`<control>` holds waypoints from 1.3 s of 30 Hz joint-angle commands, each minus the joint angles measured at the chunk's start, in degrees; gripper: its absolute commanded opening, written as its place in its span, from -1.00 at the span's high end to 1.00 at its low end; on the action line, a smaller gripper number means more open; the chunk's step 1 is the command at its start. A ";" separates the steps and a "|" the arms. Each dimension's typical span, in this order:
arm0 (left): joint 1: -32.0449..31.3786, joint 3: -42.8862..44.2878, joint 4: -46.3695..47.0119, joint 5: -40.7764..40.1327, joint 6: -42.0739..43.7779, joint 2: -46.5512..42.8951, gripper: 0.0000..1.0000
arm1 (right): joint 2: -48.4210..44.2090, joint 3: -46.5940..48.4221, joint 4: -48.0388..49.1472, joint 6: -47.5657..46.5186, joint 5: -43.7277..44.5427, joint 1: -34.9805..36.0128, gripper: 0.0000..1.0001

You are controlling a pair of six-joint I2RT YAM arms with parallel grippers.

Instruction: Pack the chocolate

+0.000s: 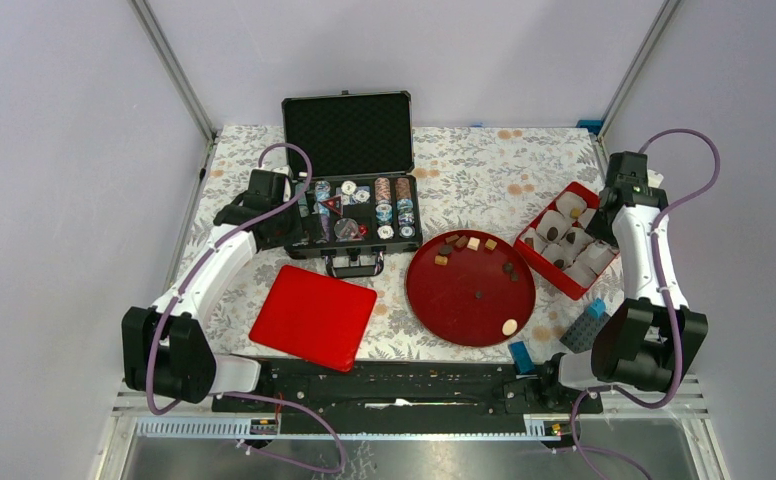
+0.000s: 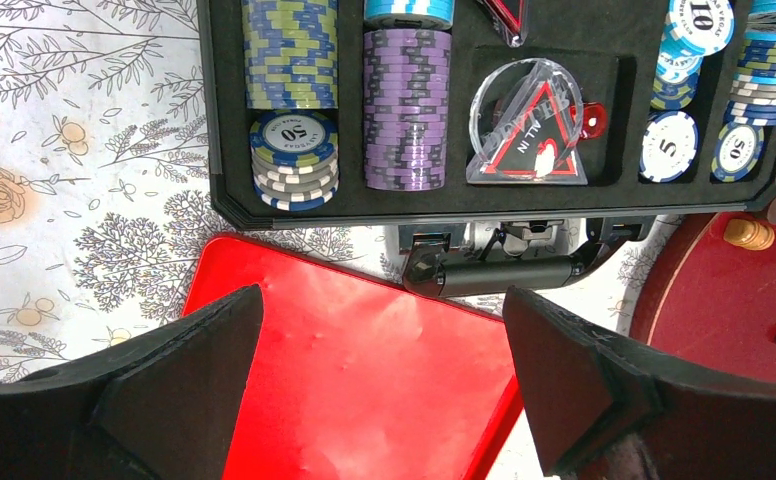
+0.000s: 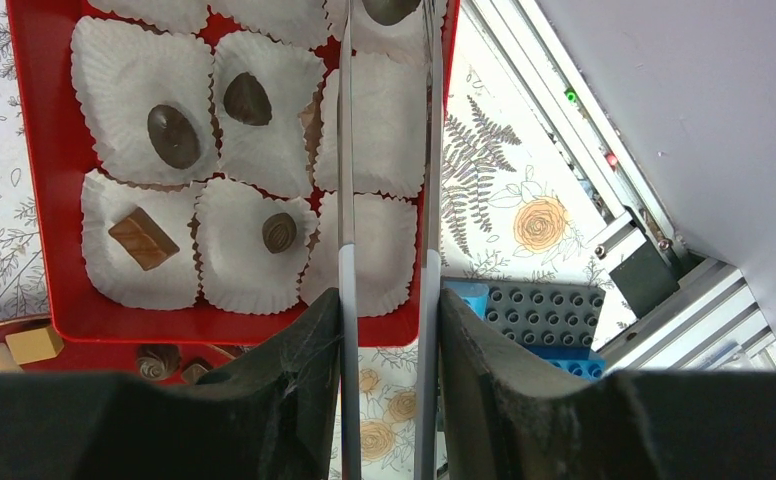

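I'm driving a robot test cell in a lab, not anyone's home. Bare lilac-grey walls (image 1: 54, 150) box the space in, and aluminium frame posts (image 1: 172, 65) run up the corners. The left arm (image 1: 209, 270) and right arm (image 1: 644, 250) stand on a black base rail (image 1: 394, 378). Purple cables (image 1: 697, 132) loop loose. A floral cloth covers the counter (image 1: 484, 160).

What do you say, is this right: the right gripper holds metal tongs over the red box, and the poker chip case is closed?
No: the poker chip case is open, lid raised, as the top view shows. The right gripper does hold tongs over the red box.
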 commanded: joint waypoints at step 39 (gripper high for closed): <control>-0.22 2.58 0.81 -0.07 0.76 0.08 -0.97 | -1.83 5.03 2.21 -1.23 -1.30 -0.70 0.66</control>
